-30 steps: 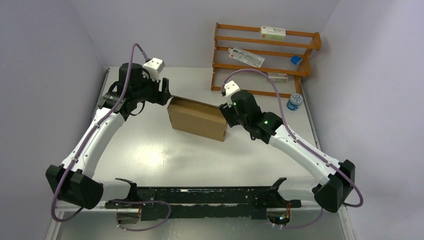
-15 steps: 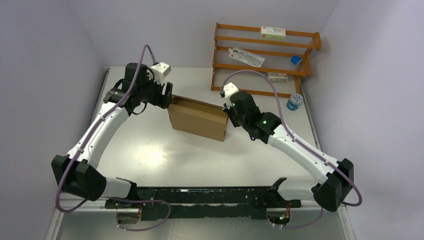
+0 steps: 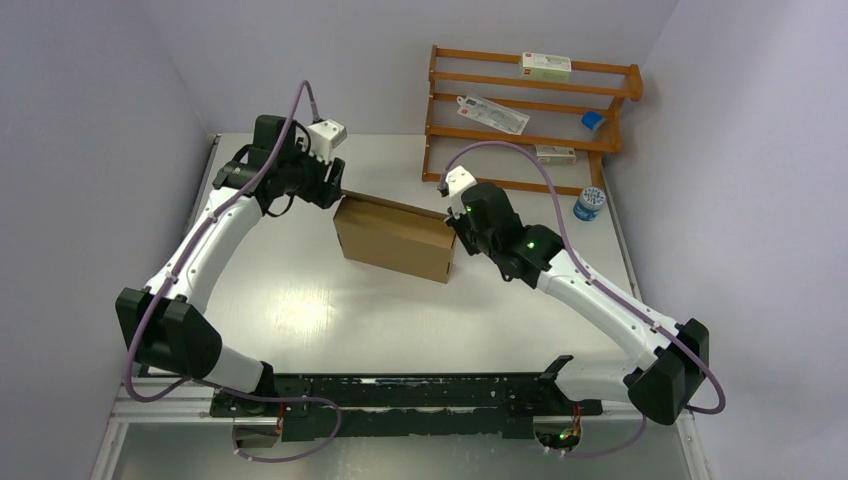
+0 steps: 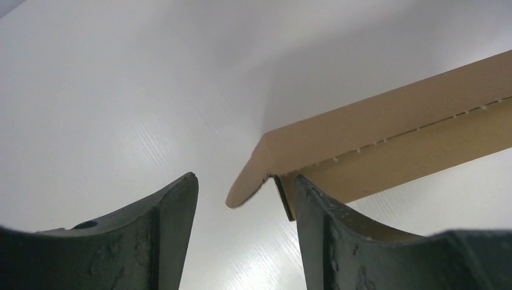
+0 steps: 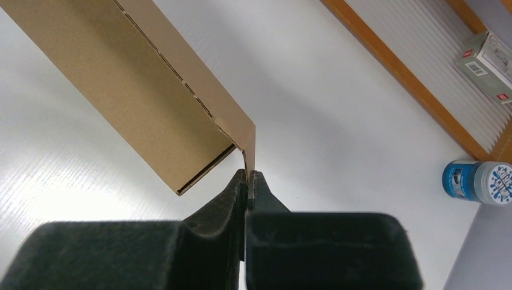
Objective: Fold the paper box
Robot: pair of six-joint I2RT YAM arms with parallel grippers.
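Note:
The paper box [image 3: 395, 240] is plain brown cardboard, standing as a shallow folded box in the middle of the table. My left gripper [image 3: 335, 190] sits at its far left corner. In the left wrist view the gripper [image 4: 246, 178] is open, with a rounded flap tip [image 4: 244, 190] of the box [image 4: 386, 139] between the fingers and untouched by the left one. My right gripper [image 3: 452, 218] is at the box's right end. Seen from the right wrist, that gripper [image 5: 248, 174] is shut on a thin side flap [image 5: 249, 151] of the box [image 5: 139, 78].
A wooden rack [image 3: 530, 110] stands at the back right, holding white cartons [image 3: 545, 67] and a small blue item [image 3: 593, 121]. A blue-labelled jar [image 3: 588, 204] stands on the table near the rack's right end [image 5: 477, 181]. A black rail [image 3: 400, 390] runs along the near edge.
My right gripper has closed onto the box's right side flap. My left arm has swung its elbow inward and its jaws have narrowed a little at the box's left corner.

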